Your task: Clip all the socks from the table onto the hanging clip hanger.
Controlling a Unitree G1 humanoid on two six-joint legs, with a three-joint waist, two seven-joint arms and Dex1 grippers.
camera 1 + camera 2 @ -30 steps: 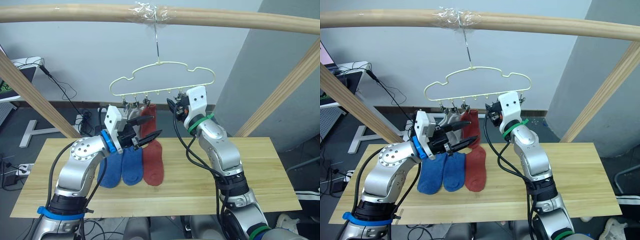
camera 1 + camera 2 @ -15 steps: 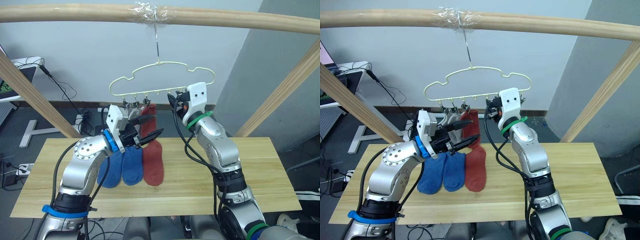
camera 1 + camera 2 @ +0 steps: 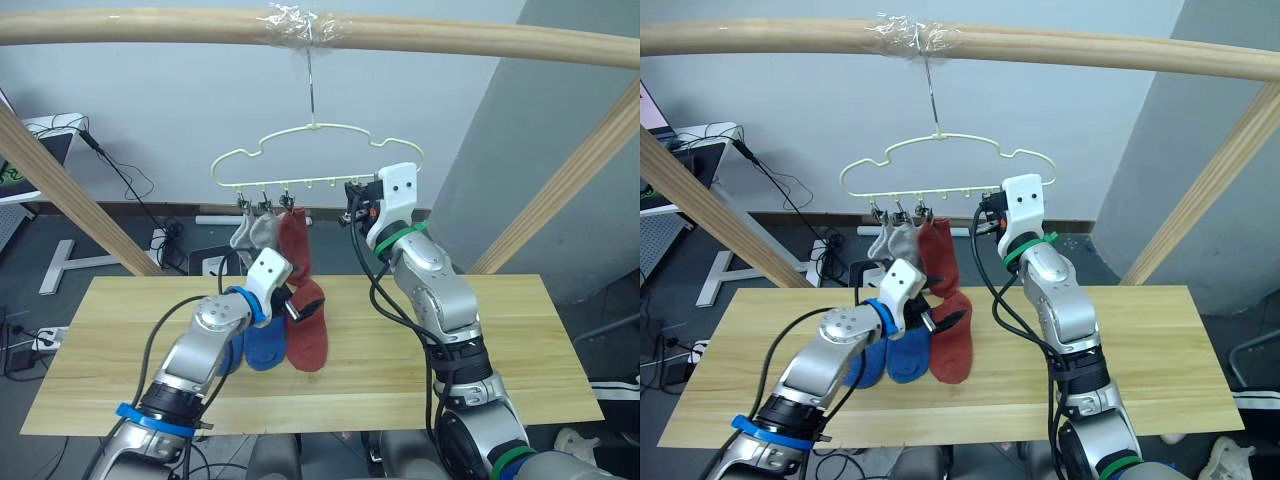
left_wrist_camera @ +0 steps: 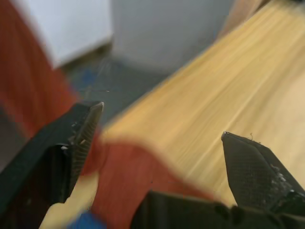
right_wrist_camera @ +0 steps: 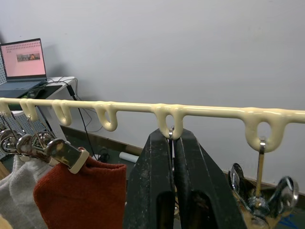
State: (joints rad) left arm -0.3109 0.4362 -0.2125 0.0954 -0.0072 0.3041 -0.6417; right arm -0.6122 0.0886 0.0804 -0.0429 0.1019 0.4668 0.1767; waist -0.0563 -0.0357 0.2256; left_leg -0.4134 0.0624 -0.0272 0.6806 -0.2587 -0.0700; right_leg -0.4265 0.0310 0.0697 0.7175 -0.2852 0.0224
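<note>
The pale-yellow clip hanger (image 3: 312,128) hangs by its hook from the wooden pole. Two grey socks (image 3: 254,232) and one rust-red sock (image 3: 295,238) hang from its left clips. My right gripper (image 3: 353,203) is up at the hanger's lower bar. In the right wrist view its fingers (image 5: 155,171) are shut on a silver clip under a loop of the bar. On the table (image 3: 520,340) lie two blue socks (image 3: 264,346) and a rust-red sock (image 3: 309,335). My left gripper (image 3: 297,306) stands open just above that red sock (image 4: 138,176), and my left arm hides part of the blue pair.
A round wooden pole (image 3: 150,25) crosses overhead, with slanted poles at the left (image 3: 70,190) and right (image 3: 560,190). A free silver clip (image 5: 259,191) hangs next to my right gripper. Bare planks lie right of the socks. A laptop (image 5: 24,59) sits behind.
My left gripper has dropped from beside the hanging socks to the red sock on the table. The hanger has swung a little left. My right gripper stays at the hanger's bar.
</note>
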